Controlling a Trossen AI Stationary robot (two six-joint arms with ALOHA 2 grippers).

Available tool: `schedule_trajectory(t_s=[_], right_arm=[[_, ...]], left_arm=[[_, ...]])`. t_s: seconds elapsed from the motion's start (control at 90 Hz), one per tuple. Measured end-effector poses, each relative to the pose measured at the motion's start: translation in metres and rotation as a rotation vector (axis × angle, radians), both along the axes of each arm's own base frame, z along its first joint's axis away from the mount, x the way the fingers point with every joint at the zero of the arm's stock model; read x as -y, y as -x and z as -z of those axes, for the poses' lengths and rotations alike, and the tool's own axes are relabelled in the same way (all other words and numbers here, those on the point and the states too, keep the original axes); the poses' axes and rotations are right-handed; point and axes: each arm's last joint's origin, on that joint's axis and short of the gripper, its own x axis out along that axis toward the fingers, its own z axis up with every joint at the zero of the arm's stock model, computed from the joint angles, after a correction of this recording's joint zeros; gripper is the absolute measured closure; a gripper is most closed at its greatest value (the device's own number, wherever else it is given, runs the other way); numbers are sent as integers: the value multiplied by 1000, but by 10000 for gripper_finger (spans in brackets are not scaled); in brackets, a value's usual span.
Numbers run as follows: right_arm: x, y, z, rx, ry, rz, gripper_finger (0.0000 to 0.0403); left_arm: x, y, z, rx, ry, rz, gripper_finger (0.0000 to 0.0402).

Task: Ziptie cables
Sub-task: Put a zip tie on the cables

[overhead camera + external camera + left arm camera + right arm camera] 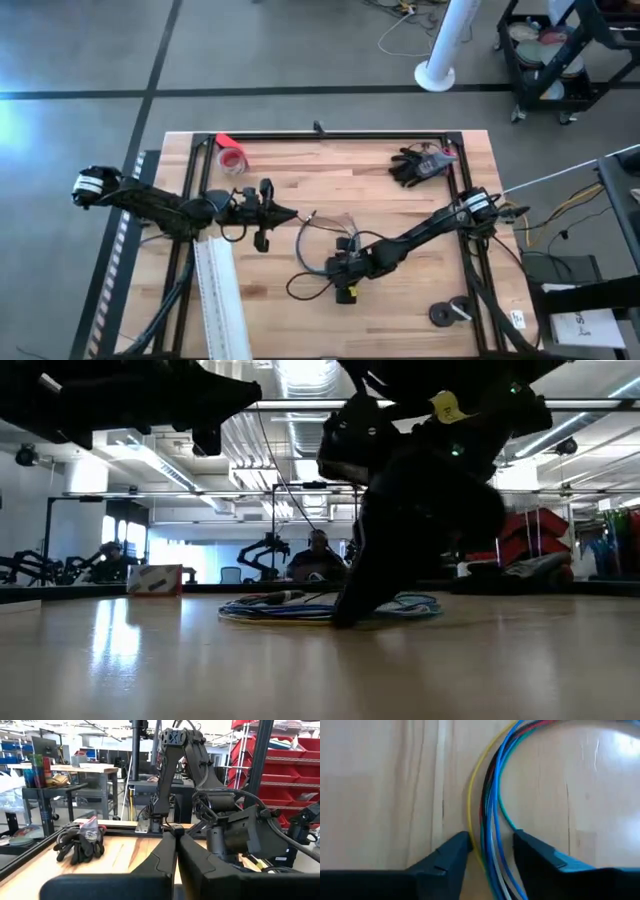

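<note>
- From overhead, the right gripper (343, 277) sits low on the wooden table (400, 300), at lower centre of the frame, right on the loop of cables (305, 250) that curls up and left from it.
- Only its own wrist camera shows the fingers: they are spread, tips down at the wood, with the cables (492, 820) running between them. The blue, green, red, dark and white strands pass through the gap, while a yellow one hugs the left fingertip (455, 847). None looks pinched.
- The overhead shot gives no such colours; there the bundle reads as a thin greyish arc.
- At table height, the cables (290, 608) lie flat as a blue-and-white coil at mid frame, with the dark right arm planted on them.
- The left gripper (292, 214) hangs at left centre of the overhead frame, clear of the cables. Its wrist camera shows the two fingers (162, 857) pressed together, holding a thin dark zip tie.
- That same camera catches black gloves (80, 845) at lower left; overhead they lie at upper right (415, 165).
- Overhead only: a red tape roll (232, 158) at upper left and a long white strip (222, 295) at lower left.
</note>
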Motion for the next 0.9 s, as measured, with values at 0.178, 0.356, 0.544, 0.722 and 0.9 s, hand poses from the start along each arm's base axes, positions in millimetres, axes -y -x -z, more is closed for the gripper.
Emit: schedule_trajectory(t_s=[0.178, 0.356, 0.544, 0.722, 0.9], right_arm=[[-2, -7, 23, 43, -9, 12, 228], [-3, -8, 36, 25, -6, 10, 276], [-4, -6, 33, -2, -14, -19, 384], [-2, 2, 9, -42, 12, -38, 398], [2, 25, -40, -90, 160, -23, 401]], left_arm=[[0, 0, 1, -8, -1, 0, 401], [0, 0, 1, -7, -1, 0, 401], [0, 0, 1, -9, -1, 0, 401], [0, 0, 2, -17, 7, 0, 401], [-2, 0, 6, -38, 23, -8, 401]])
